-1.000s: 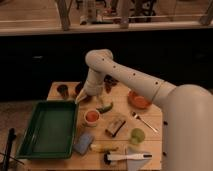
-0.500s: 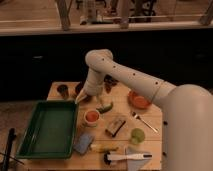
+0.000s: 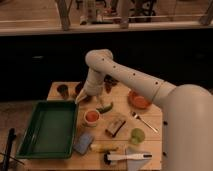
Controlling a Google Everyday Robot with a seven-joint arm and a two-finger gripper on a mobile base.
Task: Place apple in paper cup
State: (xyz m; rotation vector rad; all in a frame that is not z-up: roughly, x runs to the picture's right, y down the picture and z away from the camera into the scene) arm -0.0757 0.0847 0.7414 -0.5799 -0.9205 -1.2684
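Note:
A white paper cup point(image 3: 91, 117) stands near the middle of the wooden table point(image 3: 150, 117); something round and red fills its opening, which may be the apple. My gripper point(image 3: 82, 98) hangs at the end of the white arm point(image 3: 120, 72), low over the table, just up and left of the cup and right of the green tray. Whether it holds anything does not show.
A green tray point(image 3: 50, 127) lies at the left. Two dark cups point(image 3: 62, 90) stand at the back left. A green vegetable point(image 3: 105, 107), an orange bowl point(image 3: 138, 101), a fork point(image 3: 144, 121), a brown box point(image 3: 116, 126), a green cup point(image 3: 137, 135), a blue sponge point(image 3: 84, 143) and a white brush point(image 3: 127, 156) lie around.

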